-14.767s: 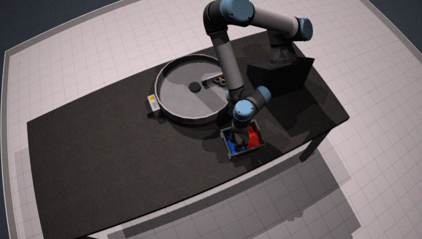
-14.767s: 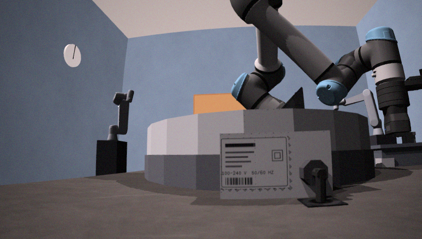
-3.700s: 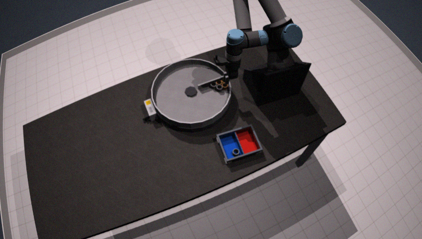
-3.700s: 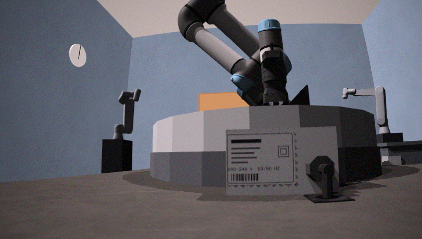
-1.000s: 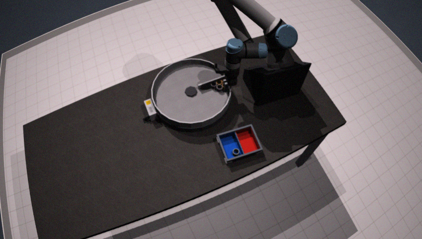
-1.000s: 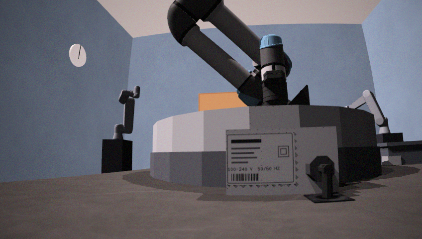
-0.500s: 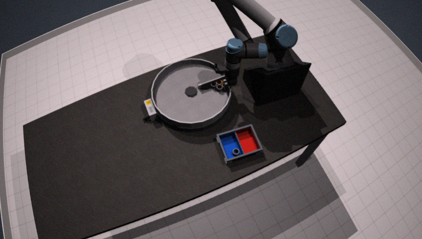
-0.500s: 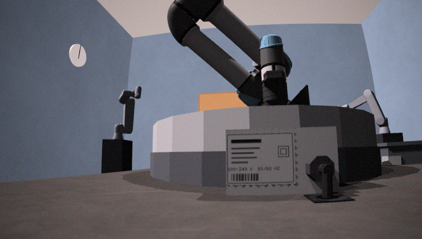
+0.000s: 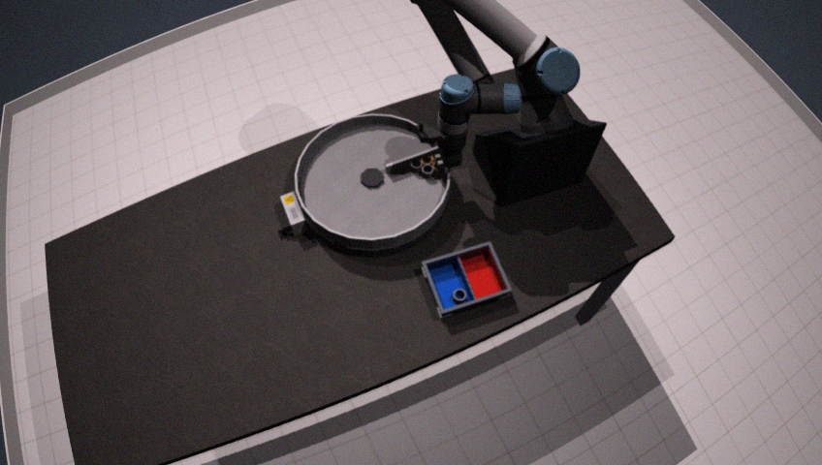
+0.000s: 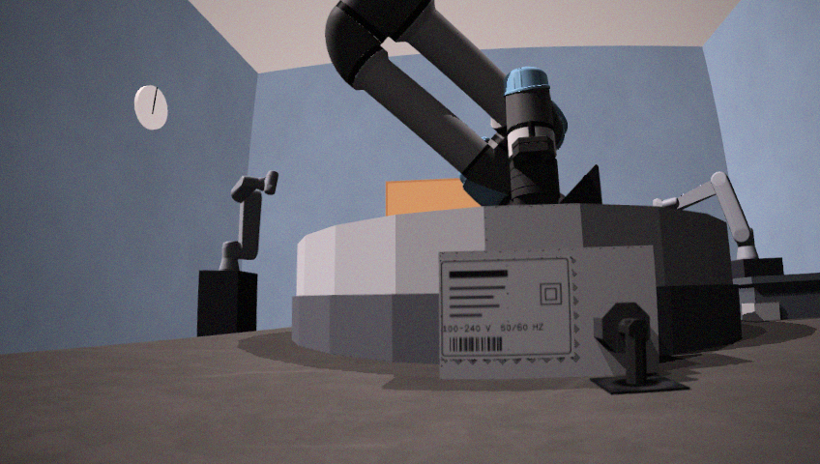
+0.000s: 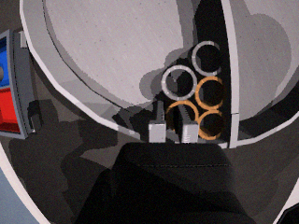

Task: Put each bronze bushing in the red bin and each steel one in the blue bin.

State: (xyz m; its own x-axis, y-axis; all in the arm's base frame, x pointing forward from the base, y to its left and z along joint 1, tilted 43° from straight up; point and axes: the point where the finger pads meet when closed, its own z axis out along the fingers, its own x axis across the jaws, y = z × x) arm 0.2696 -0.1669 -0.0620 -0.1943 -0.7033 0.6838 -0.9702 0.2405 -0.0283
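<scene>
On the grey turntable a cluster of bushings rests against a dark bar by the far right rim. In the wrist view two steel bushings lie beyond three bronze ones. My gripper is down in the cluster, its fingers open on either side of the wall of the nearest bronze bushing. Two more bronze bushings sit just to its right. The blue bin holds one steel bushing; the red bin beside it is empty. In the exterior view the turntable wall hides the gripper.
The dark bar runs from the hub towards the rim. The arm's black pedestal stands right of the turntable. A labelled box sits at the turntable's left edge. The bins stand near the table's front edge.
</scene>
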